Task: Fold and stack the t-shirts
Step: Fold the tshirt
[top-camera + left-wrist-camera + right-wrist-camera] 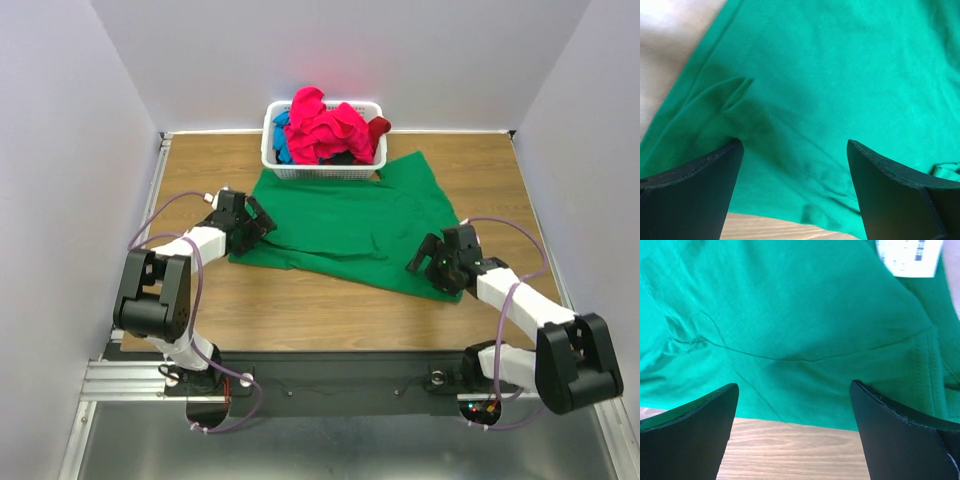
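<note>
While the green t-shirt point(350, 225) lies spread on the table point(300, 310), left gripper point(260, 220) and right gripper point(420, 260) hover at its near edge, jaws wide, empty. To start the first fold, I reckon both must pinch cloth.

The green shirt point(350, 225) is soft matt cloth with a paper tag point(907, 257); the bench point(300, 300) smooth grained wood, the basket point(320, 171) white plastic
</note>
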You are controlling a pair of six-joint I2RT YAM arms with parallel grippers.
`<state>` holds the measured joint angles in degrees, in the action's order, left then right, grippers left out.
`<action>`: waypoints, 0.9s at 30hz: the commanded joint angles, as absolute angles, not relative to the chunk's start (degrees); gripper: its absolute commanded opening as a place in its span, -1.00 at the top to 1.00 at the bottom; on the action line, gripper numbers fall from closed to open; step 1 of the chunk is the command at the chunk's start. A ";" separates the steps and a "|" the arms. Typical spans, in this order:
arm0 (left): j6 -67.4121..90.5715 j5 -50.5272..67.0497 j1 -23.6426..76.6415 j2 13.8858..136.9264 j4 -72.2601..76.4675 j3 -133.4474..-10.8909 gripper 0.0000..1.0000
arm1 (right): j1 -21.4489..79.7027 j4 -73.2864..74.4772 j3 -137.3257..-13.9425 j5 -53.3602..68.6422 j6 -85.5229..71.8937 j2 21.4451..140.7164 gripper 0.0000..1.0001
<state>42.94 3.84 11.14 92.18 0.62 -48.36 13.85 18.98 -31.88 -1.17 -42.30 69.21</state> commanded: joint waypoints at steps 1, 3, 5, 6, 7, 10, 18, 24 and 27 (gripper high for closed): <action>44.20 -2.80 10.99 87.74 -9.82 -41.32 -0.97 | 12.22 26.71 -26.63 -3.86 -42.18 65.41 -1.00; 45.43 -2.81 10.99 85.27 -11.16 -37.99 -0.97 | 12.04 27.51 -26.11 -1.78 -44.11 63.99 -1.00; 47.53 -4.03 10.99 81.50 -13.17 -35.17 -0.97 | 11.95 29.17 -26.98 -0.35 -47.09 62.58 -1.00; 47.98 -4.65 10.99 80.26 -14.05 -34.55 -0.97 | 11.95 29.70 -26.98 -0.26 -47.54 61.80 -1.00; 48.25 -5.09 10.99 79.20 -15.11 -34.02 -0.97 | 11.87 30.49 -26.81 -0.44 -47.90 61.09 -1.00; 49.22 -6.33 10.99 74.63 -19.07 -32.00 -0.97 | 11.78 33.75 -24.70 -2.81 -51.14 56.88 -1.00; 52.56 -0.71 11.16 63.82 -21.18 -25.14 -0.97 | 11.78 39.10 -21.88 1.22 -57.48 47.21 -1.00; 54.66 -0.52 12.13 55.30 -26.71 -26.01 -0.97 | 11.78 46.74 -24.95 0.35 -57.14 40.88 -1.00; 57.03 -1.32 12.22 49.85 -30.23 -26.89 -0.97 | 11.78 48.34 -26.63 -1.23 -55.91 36.67 -1.00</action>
<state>54.22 -0.38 11.88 55.57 -22.44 -26.65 12.32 42.37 -22.98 0.62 -56.58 40.58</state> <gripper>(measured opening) 0.985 0.998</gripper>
